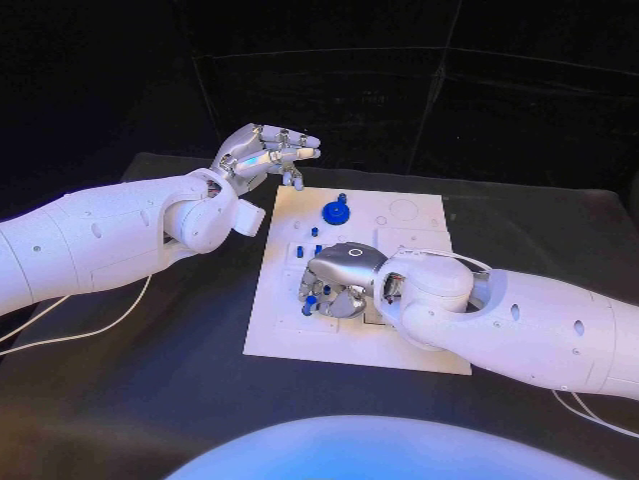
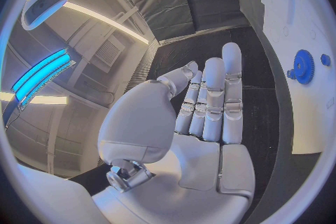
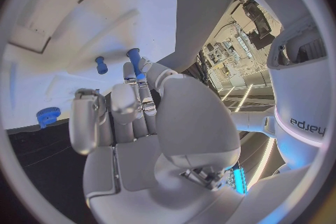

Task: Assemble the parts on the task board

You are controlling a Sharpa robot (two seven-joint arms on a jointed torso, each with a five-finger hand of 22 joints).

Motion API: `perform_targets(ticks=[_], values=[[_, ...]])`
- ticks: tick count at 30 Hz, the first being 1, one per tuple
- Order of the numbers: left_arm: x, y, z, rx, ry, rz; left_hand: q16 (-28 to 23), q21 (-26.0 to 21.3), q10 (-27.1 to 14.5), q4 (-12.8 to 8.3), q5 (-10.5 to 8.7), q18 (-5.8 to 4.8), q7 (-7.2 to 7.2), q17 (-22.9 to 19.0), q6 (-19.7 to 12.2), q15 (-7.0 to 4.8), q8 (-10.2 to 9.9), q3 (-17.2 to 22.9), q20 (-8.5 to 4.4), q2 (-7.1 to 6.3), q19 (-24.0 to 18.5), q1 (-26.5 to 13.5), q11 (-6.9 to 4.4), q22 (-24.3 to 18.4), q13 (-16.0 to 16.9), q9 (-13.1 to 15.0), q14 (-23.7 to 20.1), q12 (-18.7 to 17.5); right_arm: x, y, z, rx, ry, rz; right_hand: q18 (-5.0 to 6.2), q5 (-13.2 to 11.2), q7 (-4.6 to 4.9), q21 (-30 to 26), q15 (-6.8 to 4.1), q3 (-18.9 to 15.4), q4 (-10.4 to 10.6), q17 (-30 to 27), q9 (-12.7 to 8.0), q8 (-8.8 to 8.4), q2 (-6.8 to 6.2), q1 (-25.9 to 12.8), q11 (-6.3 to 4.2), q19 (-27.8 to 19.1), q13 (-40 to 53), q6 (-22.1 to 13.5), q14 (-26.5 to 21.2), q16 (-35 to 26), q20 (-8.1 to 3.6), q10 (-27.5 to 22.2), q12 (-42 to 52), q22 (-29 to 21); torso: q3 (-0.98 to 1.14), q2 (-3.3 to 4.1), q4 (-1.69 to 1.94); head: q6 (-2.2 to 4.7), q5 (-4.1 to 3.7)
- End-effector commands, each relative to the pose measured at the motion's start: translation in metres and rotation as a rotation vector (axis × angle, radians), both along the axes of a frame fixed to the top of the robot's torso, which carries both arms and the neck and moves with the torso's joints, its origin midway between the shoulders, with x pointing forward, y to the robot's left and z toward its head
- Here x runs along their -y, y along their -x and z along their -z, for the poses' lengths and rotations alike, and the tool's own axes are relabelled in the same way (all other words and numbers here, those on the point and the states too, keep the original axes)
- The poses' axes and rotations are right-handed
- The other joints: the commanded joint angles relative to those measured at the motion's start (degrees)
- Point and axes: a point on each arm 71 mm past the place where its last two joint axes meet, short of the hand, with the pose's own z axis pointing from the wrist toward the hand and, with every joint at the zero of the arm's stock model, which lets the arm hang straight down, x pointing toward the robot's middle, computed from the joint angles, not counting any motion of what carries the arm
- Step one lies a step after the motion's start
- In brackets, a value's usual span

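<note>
The right hand (image 1: 345, 278) is over the white task board (image 1: 298, 335), fingers curled around a blue peg (image 3: 136, 63). The left hand (image 1: 266, 152) hovers beyond the board's far-left corner, fingers straight, holding nothing. A blue gear (image 1: 337, 211) lies between them.

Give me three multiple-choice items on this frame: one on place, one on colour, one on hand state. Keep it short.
1. Where is the right hand?
A. Over the middle of the task board
B. Off the table's right edge
C. Beyond the board's far edge

2. What colour is the gear-shaped part near the board's far end?
A. Red
B. Blue
C. Green

3. What is the left hand holding?
A. A blue peg
B. The gear-shaped part
C. Nothing

Answers:
1 A: the head view shows the right hand over the middle of the board.
2 B: the gear is blue in the head and left wrist views.
3 C: the left wrist view shows its fingers extended and the palm bare, beside the board's far left corner.
</note>
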Motion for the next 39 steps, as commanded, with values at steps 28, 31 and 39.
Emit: perform_targets(ticks=[28,31,39], values=[[0.001,0.0,-0.001,-0.002,0.009,0.01,-0.39,-0.45,-0.34,-0.02,0.1,0.81,0.03,-0.14,-0.55,-0.07,0.41,-0.34,0.05,0.04,-0.48,-0.17,0.09,-0.17,-0.05,-0.05,-0.32,0.43,0.004,0.003,-0.011,0.111,-0.125,0.028,0.7,3.23,2.02,-3.86,1.69,-12.11,2.16,-4.41,-0.78,-1.36,-4.87,-5.02,2.49,-3.44,-0.31,-13.88,-1.02,-1.93,1.44,-10.73,-3.07,-3.11,0.07,0.02,0.04,-0.07,-0.02],[-0.001,0.0,-0.001,-0.002,0.008,0.007,-0.39,-0.45,-0.34,-0.02,0.1,0.81,0.03,-0.14,-0.55,-0.07,0.41,-0.34,0.05,0.04,-0.48,-0.17,0.09,-0.17,-0.05,-0.05,-0.32,0.43,0.013,0.005,-0.014,0.121,-0.161,0.045,0.71,3.48,1.94,-3.93,1.66,-13.54,2.43,-4.63,-0.76,-1.35,-4.65,-4.89,2.4,-3.41,-0.3,-13.89,-1.02,-2.02,1.38,-11.04,-2.45,-3.18,0.03,-0.04,-0.01,-0.1,0.01],[-0.003,0.0,-0.001,-0.002,0.006,0.001,-0.39,-0.45,-0.34,-0.02,0.1,0.81,0.03,-0.14,-0.55,-0.07,0.41,-0.34,0.05,0.04,-0.48,-0.17,0.09,-0.17,-0.05,-0.05,-0.32,0.43,0.065,-0.001,-0.028,0.046,-0.226,0.182,0.64,4.17,1.55,-3.93,1.31,-17.79,3.91,-5.18,-0.41,-0.7,-2.83,-4.05,1.96,-3.08,0.18,-11.22,-0.84,-2.17,1.2,-7.94,1.78,-3.08,-0.05,-0.11,-0.08,0.23,-0.96]])
